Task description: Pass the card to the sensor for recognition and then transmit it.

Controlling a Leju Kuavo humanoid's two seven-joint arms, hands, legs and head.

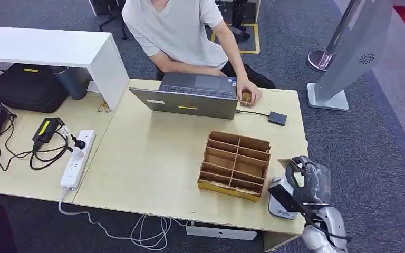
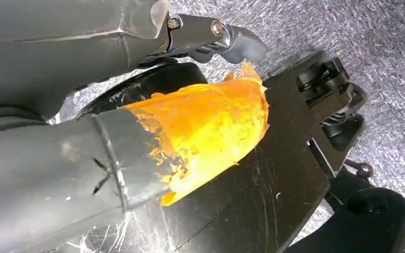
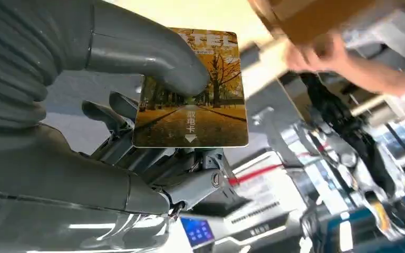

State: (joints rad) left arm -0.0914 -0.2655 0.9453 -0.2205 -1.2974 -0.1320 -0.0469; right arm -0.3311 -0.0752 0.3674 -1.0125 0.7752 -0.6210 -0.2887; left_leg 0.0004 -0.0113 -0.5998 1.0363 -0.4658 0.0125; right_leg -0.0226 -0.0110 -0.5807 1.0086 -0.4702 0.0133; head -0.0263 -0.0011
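Note:
In the right wrist view the card (image 3: 192, 100), printed with yellow autumn trees and a path, is pinched between the thick grey thumb and the darker fingers of my right hand (image 3: 153, 132). In the head view that right hand (image 1: 308, 182) hovers over the table's near right corner, the card (image 1: 286, 163) showing as a thin brown-gold edge at its top left. Just below the hand sits the white sensor (image 1: 277, 208); its small blue screen (image 3: 198, 230) shows under the fingers. My left hand (image 2: 205, 31) hangs beside my body and holds nothing.
A wooden divided box (image 1: 235, 164) stands just left of my right hand. Behind it a person sits at an open laptop (image 1: 192, 97), one hand resting by it. A small black box (image 1: 277, 118) lies on a cable. A power strip (image 1: 76, 158) lies far left.

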